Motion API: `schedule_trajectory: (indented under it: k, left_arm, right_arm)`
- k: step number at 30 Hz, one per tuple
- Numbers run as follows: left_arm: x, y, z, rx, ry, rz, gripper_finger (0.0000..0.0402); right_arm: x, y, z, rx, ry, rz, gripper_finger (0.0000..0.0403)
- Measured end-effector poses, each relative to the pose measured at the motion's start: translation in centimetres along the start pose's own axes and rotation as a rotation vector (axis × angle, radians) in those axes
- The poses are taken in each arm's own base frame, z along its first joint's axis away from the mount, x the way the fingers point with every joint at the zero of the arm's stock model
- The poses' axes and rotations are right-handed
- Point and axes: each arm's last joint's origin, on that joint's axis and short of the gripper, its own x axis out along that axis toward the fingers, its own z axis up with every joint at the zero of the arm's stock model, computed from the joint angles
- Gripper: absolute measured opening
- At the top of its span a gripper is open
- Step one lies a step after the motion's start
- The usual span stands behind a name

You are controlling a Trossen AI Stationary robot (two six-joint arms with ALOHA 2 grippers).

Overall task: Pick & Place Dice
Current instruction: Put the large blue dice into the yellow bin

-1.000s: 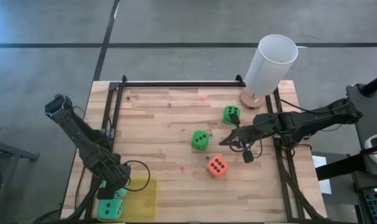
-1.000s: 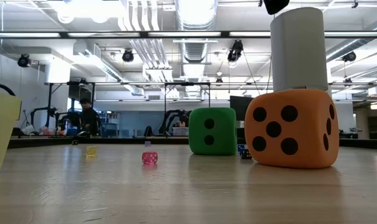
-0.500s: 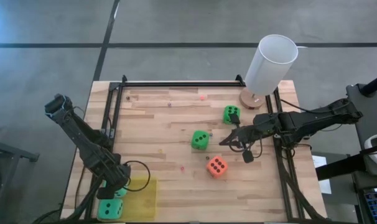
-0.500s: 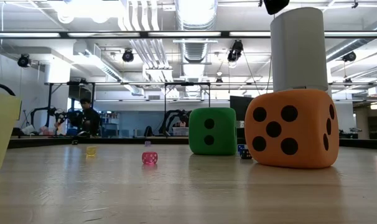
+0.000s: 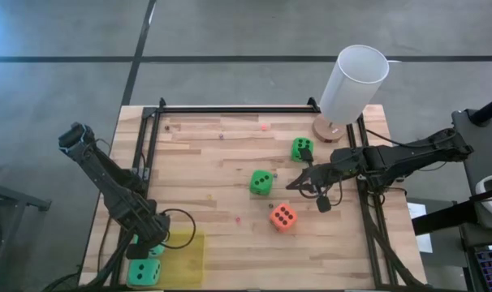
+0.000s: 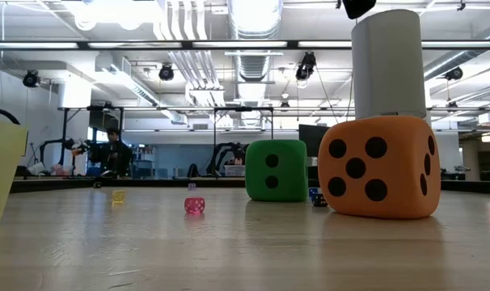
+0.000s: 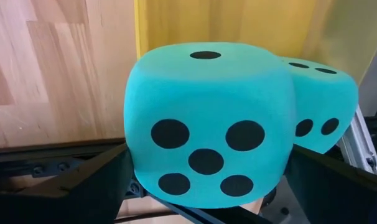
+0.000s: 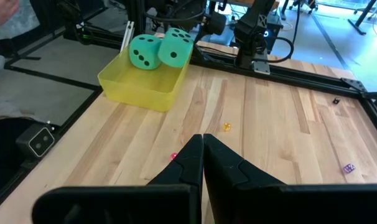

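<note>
Wooden table [image 5: 205, 162] holds a yellow tray [image 5: 189, 259] at its near left corner with two teal dice [image 8: 158, 50] seemingly in it; left gripper [image 5: 151, 243] spread there. Two green dice [image 5: 261, 182] and orange-red die [image 5: 282, 216] remain. Right gripper [image 5: 293, 184] pressed together, empty.

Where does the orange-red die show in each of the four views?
High view: orange-red die at table centre-right, near the right gripper.
Low view: large at right, in front of the white cylinder.
Left wrist view: not in it.
Right wrist view: not in it.
Shared landmark: the white cylinder.
</note>
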Motion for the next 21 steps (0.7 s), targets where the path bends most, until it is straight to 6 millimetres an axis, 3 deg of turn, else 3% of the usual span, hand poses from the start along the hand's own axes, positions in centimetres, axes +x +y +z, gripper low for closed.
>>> schedule_trajectory:
  k: [8, 21]
  left_arm:
    - [1.7, 0.7, 0.0, 0.024, 0.047, -0.017, 0.0398]
    - [0.8, 0.0, 0.3, 0.03, -0.003, -0.039, 0.0398]
  right_arm:
    - [0.0, 0.0, 0.0, -0.001, 0.0, 0.0, 0.0008]
    - [0.0, 0.0, 0.0, -0.002, 0.0, -0.001, 0.0008]
